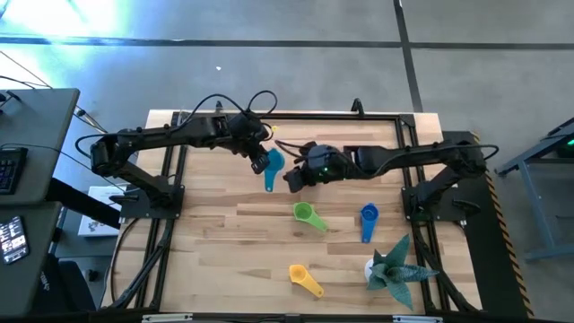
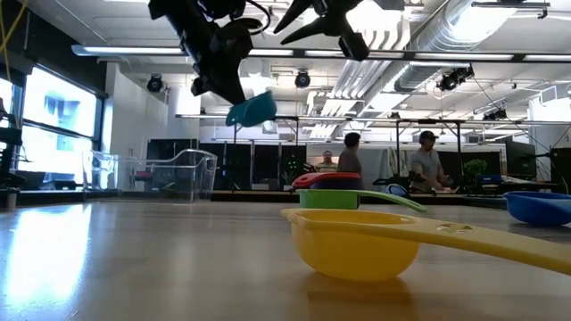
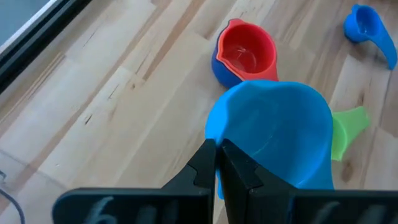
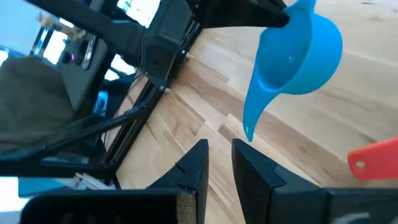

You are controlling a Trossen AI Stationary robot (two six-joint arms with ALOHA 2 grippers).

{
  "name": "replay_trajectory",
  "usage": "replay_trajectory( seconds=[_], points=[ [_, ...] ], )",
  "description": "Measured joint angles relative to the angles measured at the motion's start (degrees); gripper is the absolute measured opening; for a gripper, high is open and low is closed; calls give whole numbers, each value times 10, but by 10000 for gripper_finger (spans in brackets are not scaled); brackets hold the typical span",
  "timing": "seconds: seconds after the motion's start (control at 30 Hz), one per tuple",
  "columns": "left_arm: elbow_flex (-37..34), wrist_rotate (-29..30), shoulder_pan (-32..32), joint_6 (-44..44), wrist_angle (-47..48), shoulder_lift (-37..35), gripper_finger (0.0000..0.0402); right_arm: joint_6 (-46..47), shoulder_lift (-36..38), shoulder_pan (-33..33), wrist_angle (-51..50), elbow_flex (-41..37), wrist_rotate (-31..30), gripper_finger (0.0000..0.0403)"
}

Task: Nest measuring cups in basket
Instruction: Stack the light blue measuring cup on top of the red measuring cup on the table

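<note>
The left pincer [image 1: 260, 161] hangs above the middle rear of the wooden bench [image 1: 224, 260], its two fingers [image 3: 208, 165] pressed together on the rim of the light blue measuring cup [image 1: 273, 165]. The cup is held clear of the bench, bowl uppermost and handle pointing down, as the right wrist view shows [image 4: 295, 53]; in the low view it appears as a teal shape [image 2: 252, 109] just below the dark wrist.

The right pincer [image 1: 294, 179] is close beside it, aimed toward the held cup, its fingers [image 4: 193, 168] slightly apart and holding nothing.

On the bench under the held cup, the left wrist view shows a red measuring cup [image 3: 245, 53] seated inside a darker blue-purple one, of which only the outer wall is visible. The green measuring cup [image 1: 308, 213] lies near the middle of the bench, the dark blue measuring cup [image 1: 369, 218] to its right, and the yellow measuring cup [image 1: 303, 277] nearer the front edge; these three lie well apart from one another. The teal spiky plant figure [image 1: 395, 266] stands at the front right.

The clear basket [image 2: 174, 171] is seen only in the low view, toward the far left of the bench. People [image 2: 428, 162] are in the room behind.
</note>
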State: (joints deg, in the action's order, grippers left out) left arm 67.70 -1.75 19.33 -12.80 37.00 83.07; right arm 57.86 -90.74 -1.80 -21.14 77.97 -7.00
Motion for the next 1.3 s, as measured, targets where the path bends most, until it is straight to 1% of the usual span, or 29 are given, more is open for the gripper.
replay_trajectory(
  seconds=[0.1,0.23,0.4,0.57,0.67,0.77,1.0,1.13,1.3],
  points=[
    [0,-13,0,0,-1,0,1,35,-2,-15,0,0,-20,63],
    [0,-31,0,0,-10,0,1,38,-7,-21,-1,0,-1,63],
    [0,-33,0,0,-11,0,1,39,-17,-31,-3,0,0,66],
    [0,-39,-8,-1,-18,0,1,66,-34,-36,-5,0,-2,101],
    [0,-42,-17,-1,-23,0,1,66,-39,-36,-5,0,-22,125],
    [0,-46,-26,-1,-31,0,1,65,-39,-35,-4,0,-41,138],
    [0,-48,-41,-15,-83,0,1,62,-43,-36,-5,0,-39,142],
    [0,-48,-41,-23,-95,0,1,62,-48,-36,-8,0,-40,142],
    [0,-65,-41,-36,-111,0,1,62,-53,-32,-13,0,-42,142]
  ],
)
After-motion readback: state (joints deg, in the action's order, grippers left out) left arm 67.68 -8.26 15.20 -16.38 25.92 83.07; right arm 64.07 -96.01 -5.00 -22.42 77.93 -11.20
